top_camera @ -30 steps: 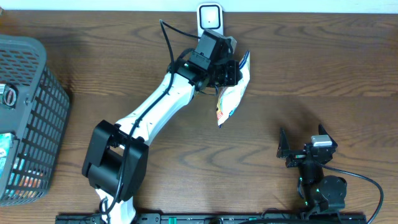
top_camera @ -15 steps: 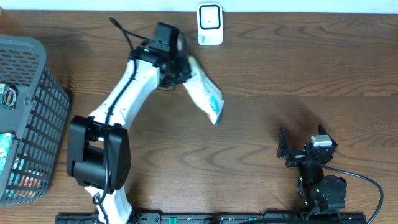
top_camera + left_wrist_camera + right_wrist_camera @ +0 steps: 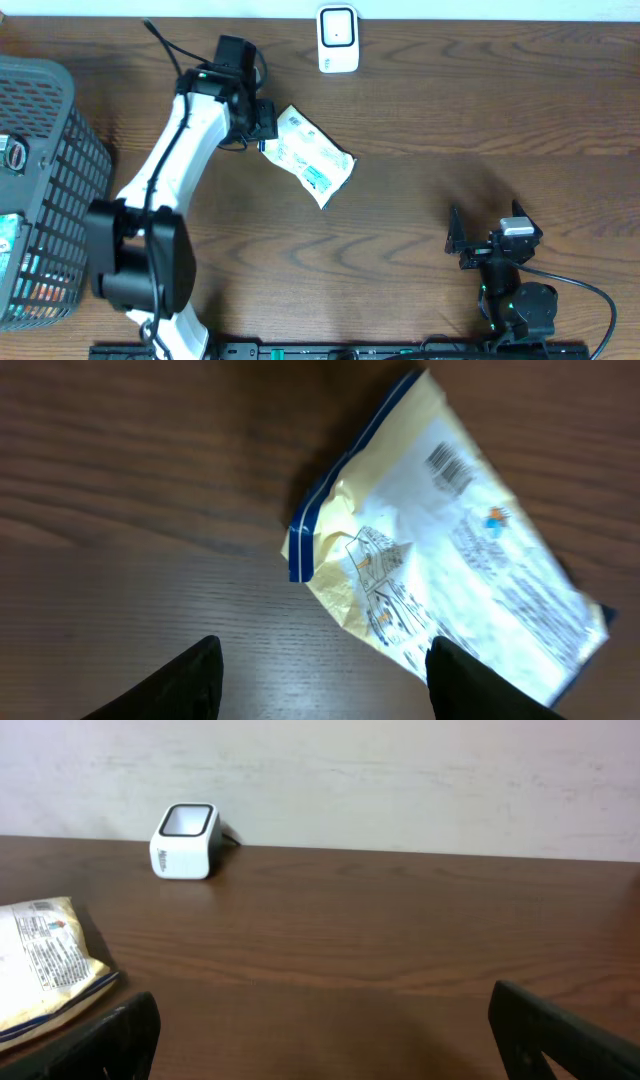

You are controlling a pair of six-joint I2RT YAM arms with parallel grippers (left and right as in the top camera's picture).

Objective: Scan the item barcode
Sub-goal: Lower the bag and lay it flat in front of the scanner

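While the table (image 3: 480, 110) is holding everything, I'm seeing the right gripper (image 3: 325, 1020) sitting wide open, empty, and the left gripper (image 3: 320, 660) gaping empty just beside the snack packet (image 3: 310, 163), which is lying flat near the scanner (image 3: 338, 38)
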